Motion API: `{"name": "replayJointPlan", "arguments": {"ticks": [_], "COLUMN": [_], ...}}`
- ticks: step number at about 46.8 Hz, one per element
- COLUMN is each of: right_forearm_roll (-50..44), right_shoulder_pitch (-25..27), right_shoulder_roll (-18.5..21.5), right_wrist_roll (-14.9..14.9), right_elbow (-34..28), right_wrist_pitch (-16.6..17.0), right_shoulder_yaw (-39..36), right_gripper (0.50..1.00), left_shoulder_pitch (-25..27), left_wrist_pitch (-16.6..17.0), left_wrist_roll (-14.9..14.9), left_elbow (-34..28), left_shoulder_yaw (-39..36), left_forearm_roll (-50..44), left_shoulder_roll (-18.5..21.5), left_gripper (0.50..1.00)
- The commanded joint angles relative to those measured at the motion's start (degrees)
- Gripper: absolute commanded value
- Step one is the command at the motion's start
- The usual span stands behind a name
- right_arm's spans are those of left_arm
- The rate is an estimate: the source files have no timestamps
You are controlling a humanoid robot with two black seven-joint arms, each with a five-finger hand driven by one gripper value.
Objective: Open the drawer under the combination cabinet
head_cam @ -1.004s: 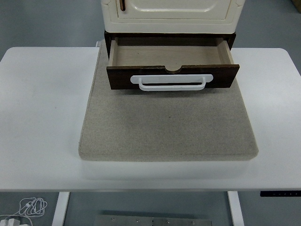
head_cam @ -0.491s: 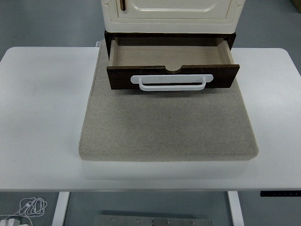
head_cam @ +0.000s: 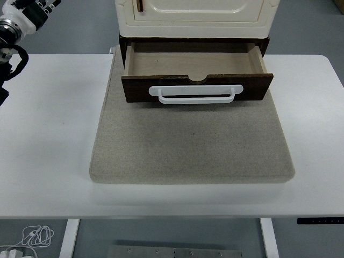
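The cream combination cabinet (head_cam: 196, 16) stands at the back of the table on a dark brown base. Below it the drawer (head_cam: 196, 86) is pulled out toward me, and its pale wooden inside is empty. A white bar handle (head_cam: 196, 94) runs across the dark drawer front. My left hand (head_cam: 27, 12) shows in the picture's top left corner, raised beyond the table's far left corner and well away from the drawer. The frame edge cuts it off. My right arm is out of sight.
A grey felt mat (head_cam: 192, 145) lies under the cabinet and covers the middle of the white table (head_cam: 48, 140). White cables (head_cam: 35, 235) lie on the floor at the lower left.
My left arm has come into view at the top left corner; it was absent in both earlier frames. The drawer and cabinet have not moved.
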State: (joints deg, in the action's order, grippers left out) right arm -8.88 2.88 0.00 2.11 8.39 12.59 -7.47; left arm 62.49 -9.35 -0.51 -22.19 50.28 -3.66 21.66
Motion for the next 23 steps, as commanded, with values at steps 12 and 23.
{"name": "replayJointPlan", "arguments": {"ticks": [12, 23], "right_forearm_roll": [0.0, 0.0], "right_shoulder_pitch": [0.2, 0.2], "right_shoulder_roll": [0.0, 0.0], "right_wrist_roll": [0.0, 0.0], "right_elbow": [-0.04, -0.04], "right_wrist_pitch": [-0.02, -0.02], "right_shoulder_yaw": [-0.08, -0.08], "right_gripper": [0.926, 0.926], "left_shoulder_pitch": [-3.42, -4.65], "left_wrist_pitch": [-4.72, -4.54], "left_wrist_roll": [-5.46, -7.84], "left_elbow": [0.13, 0.22], "left_shoulder_yaw": [0.0, 0.0], "left_forearm_roll": [-3.1, -6.88], "left_shoulder_roll": [-4.95, -7.5], "left_gripper": [1.0, 1.0]}}
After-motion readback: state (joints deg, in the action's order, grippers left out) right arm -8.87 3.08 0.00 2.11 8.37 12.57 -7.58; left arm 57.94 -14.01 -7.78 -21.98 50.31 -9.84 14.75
